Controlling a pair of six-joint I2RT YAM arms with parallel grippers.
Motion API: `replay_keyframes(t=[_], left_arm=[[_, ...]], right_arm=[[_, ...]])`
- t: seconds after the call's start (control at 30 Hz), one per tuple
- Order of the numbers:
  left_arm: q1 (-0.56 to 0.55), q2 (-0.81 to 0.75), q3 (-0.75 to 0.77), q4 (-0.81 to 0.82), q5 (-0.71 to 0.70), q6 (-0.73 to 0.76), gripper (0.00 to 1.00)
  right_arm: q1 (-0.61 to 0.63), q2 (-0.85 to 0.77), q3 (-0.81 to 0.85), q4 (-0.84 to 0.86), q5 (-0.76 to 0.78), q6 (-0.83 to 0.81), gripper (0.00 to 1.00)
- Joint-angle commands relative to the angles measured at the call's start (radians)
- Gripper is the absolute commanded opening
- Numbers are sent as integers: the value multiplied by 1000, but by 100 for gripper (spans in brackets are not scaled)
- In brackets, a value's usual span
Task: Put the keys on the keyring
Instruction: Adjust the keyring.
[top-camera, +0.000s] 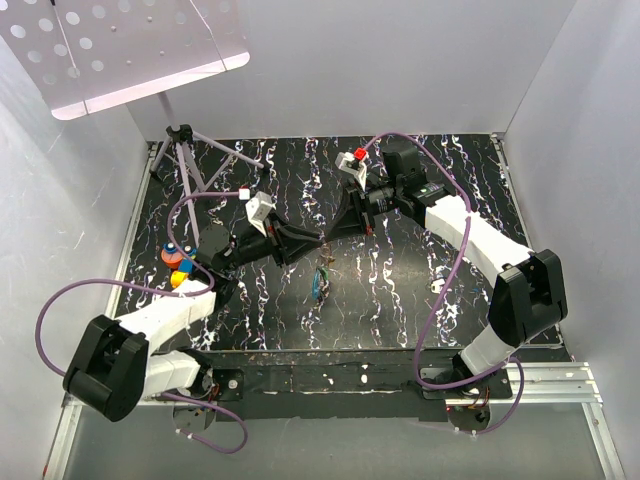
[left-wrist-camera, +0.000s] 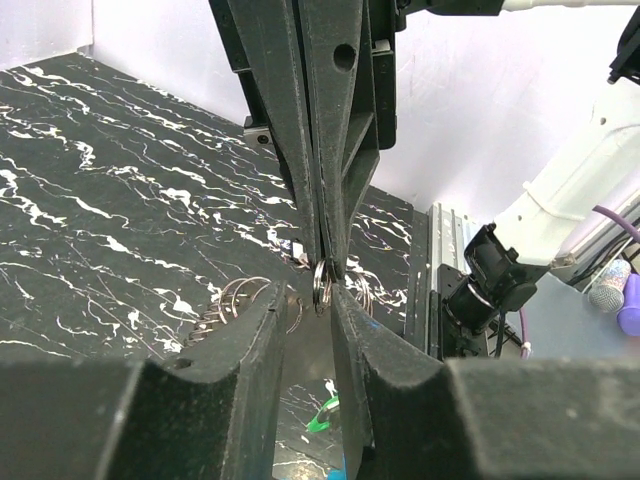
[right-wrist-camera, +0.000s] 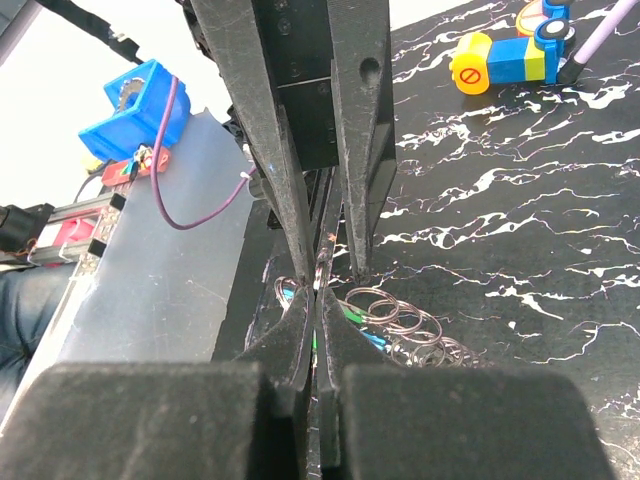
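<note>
Right gripper (right-wrist-camera: 317, 297) jaws pinch the thin, round, silvery wire keyring (left-wrist-camera: 322, 284). Left gripper (left-wrist-camera: 305, 312) jaws stand parted either side of it, above the black, white-veined worktop (left-wrist-camera: 100, 200).

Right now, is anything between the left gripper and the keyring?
Nothing visible. The keyring, pinched by the shut right gripper, sits right at the left gripper's open fingertips, only air between them.

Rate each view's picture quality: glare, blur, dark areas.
Top external: perforated panel pale but clear, keys tiny and indistinct. Left wrist: keyring fairly sharp, near left claw soft and dark. Right wrist: pale background washed out, right claw black, featureless.
</note>
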Motion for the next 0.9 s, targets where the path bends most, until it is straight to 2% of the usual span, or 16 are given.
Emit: replay_keyframes(t=[0.0, 0.1, 0.17, 0.3, 0.4, 0.47, 0.53, 0.57, 0.63, 0.73, 0.87], left_arm=[[6, 5, 42, 27, 39, -8, 21], [6, 19, 52, 21, 69, -11, 13], [6, 27, 57, 21, 82, -14, 0], [6, 19, 60, 10, 101, -11, 0], [6, -25, 77, -94, 98, 56, 0], [6, -71, 118, -300, 81, 158, 0], [6, -113, 187, -526, 70, 290, 0], [6, -122, 233, -653, 46, 361, 0], [6, -127, 325, -882, 35, 510, 0], [6, -99, 459, -1153, 30, 651, 0], [0, -10, 653, -1457, 52, 800, 0]], right_arm=[[-4, -48, -4, 45, -44, 16, 1], [-4, -46, -4, 46, -44, 19, 1], [-4, -45, -4, 48, -46, 19, 1], [-4, -45, -7, 48, -43, 18, 1], [-4, -46, -3, 10, -20, -16, 1], [-4, -46, 11, -39, 5, -62, 2], [-4, -46, 43, -142, 39, -170, 17], [-4, -46, 68, -190, 55, -213, 31], [-4, -42, 123, -308, 94, -310, 42], [-4, -26, 230, -464, 144, -436, 48], [-4, -11, 322, -552, 166, -528, 50]])
